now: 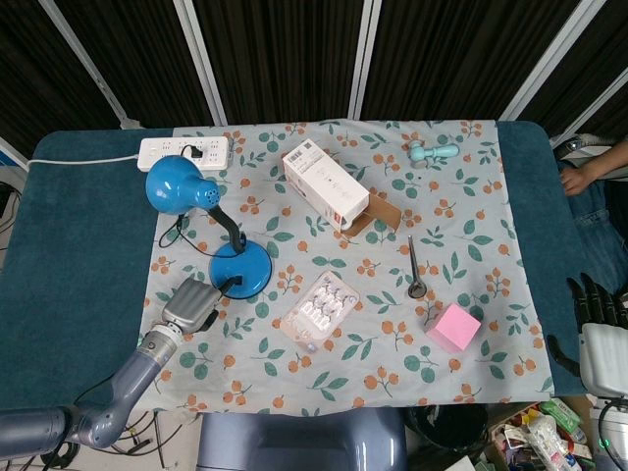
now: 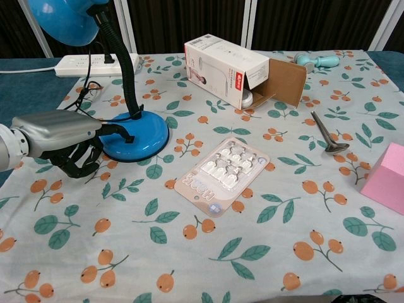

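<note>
Left hand [image 2: 60, 139] set against the blue lamp base [image 2: 136, 136] near the counter's left edge, fingers curled under, nothing gripped, blister pack [image 2: 223, 172] just beside, white box [image 2: 227, 68] behind, right hand [image 1: 599, 314] parked off the right edge, its fingers spread open

Bright blue desk lamp [image 1: 211, 231] sitting on a pale cloth [image 1: 392, 373] printed with teal leaves and orange berries. There's a pink block [image 1: 453, 327], a white box [image 1: 324, 184] with red print, and the silver-grey left hand [image 1: 191, 306].
</note>
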